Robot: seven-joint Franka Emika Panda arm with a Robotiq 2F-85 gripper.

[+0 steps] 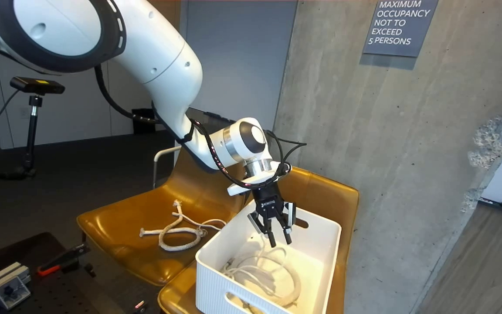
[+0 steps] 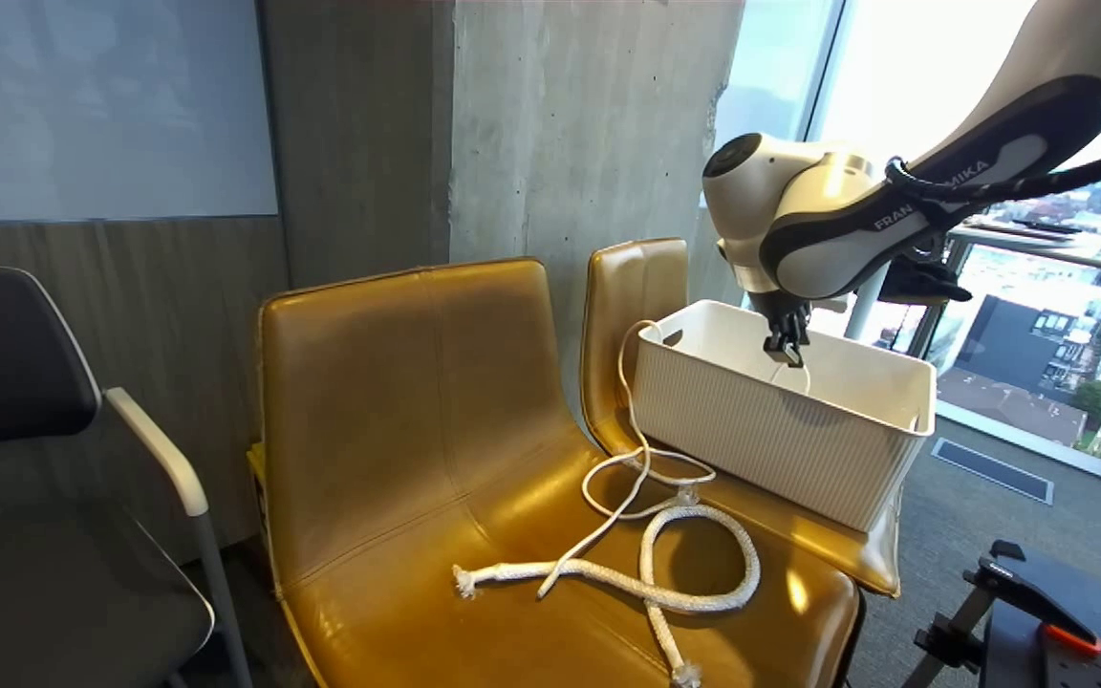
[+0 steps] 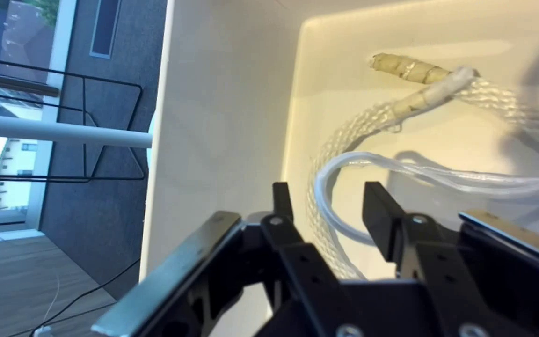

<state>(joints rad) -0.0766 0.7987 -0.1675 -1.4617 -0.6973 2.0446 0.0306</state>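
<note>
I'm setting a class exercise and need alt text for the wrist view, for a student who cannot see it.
A black gripper points into a white bin, with a loop of thin white cord visible between its parted jaws. Thicker braided rope lies in the bin's bottom; beyond the bin's edge are dark flooring and a window.
</note>
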